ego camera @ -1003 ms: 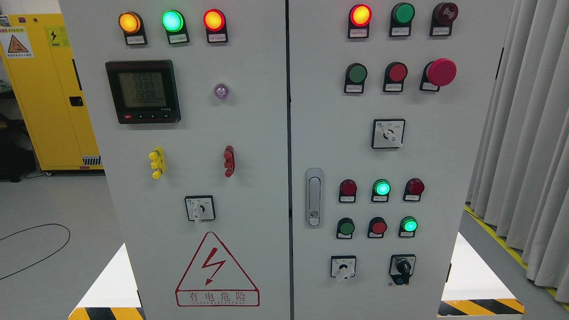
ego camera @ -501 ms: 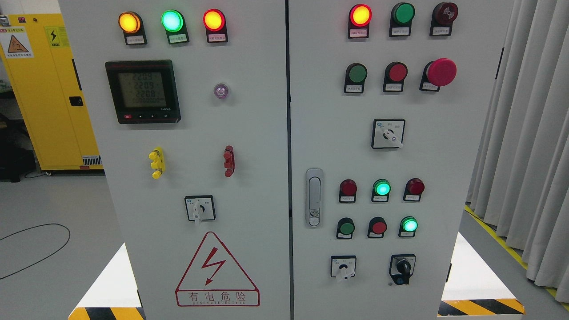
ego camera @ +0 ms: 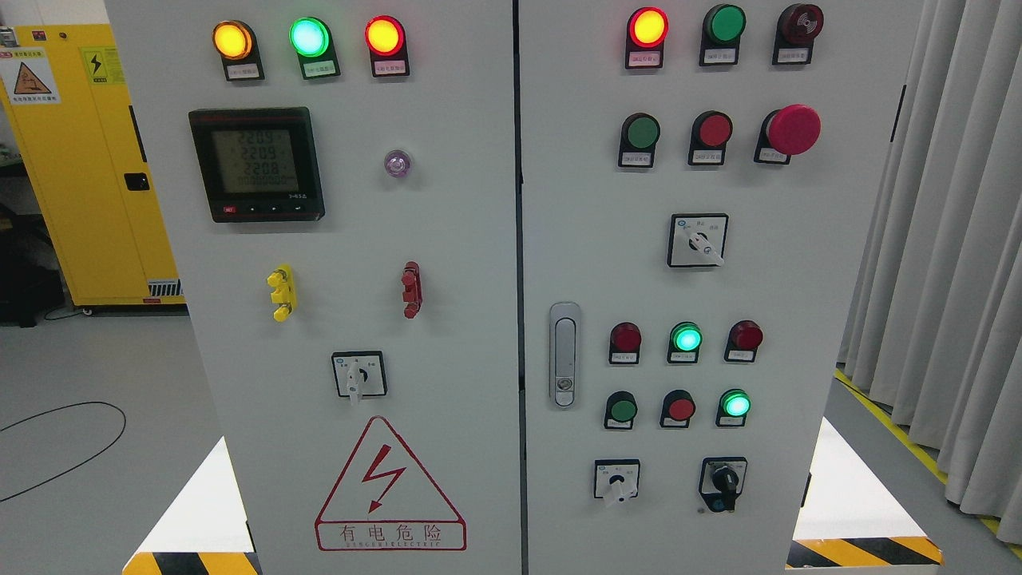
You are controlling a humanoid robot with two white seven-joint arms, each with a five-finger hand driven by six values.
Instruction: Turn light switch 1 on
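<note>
Behind the panel at far left, a yellow cabinet (ego camera: 88, 168) bearing hazard labels, with a black cable (ego camera: 72, 447) looped on the grey floor in front. Along the right edge, grey curtains (ego camera: 950, 239) hanging in folds, with a yellow floor line (ego camera: 902, 431) running beneath them. At the bottom corners, black-and-yellow hazard stripes (ego camera: 862, 553), and low on the left door a red electric-shock warning triangle (ego camera: 390, 487) with Chinese characters under it.

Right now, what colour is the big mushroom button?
Red; the mushroom button shows best in the head view.
</note>
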